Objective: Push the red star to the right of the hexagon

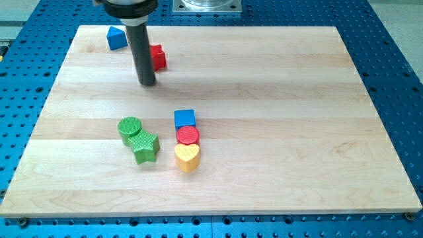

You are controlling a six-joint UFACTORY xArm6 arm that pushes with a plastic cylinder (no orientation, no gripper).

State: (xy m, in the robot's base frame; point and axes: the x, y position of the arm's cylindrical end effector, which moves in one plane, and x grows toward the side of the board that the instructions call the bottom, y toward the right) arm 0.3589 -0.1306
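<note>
Camera view, setting: a pale wooden board [277, 79] lying on a blue perforated table [396, 39].

End effector: a straight dark rod [143, 53] with no jaws to spread or press together; my tip [147, 84] rests on the board and pinches nothing.

Task's thing: the red star [158, 57], only partly visible, lies just beside the rod on the view's right and slightly above the tip; whether rod and block touch cannot be told.

Orientation of the star: its outline is half hidden by the rod, so neither the direction of its points nor any long axis can be made out.

Neighbour at the view's top left of the tip: a blue block [117, 38] with a peaked top, near the board's far edge.

Group towards the view's bottom of the tip, left part: a green cylinder [129, 129] touching a green star [145, 147].

Group towards the view's bottom and right of the tip: a blue cube [185, 119], a red round-topped block [188, 137], probably the hexagon, and a yellow heart [188, 157], stacked in a touching column.

Step in hand (judgement): the approach; the star is well apart from its goal.

Next move (judgement): the tip should come round to the star's upper left and drive it down and rightward, past the blue cube, to the red block's right.
</note>
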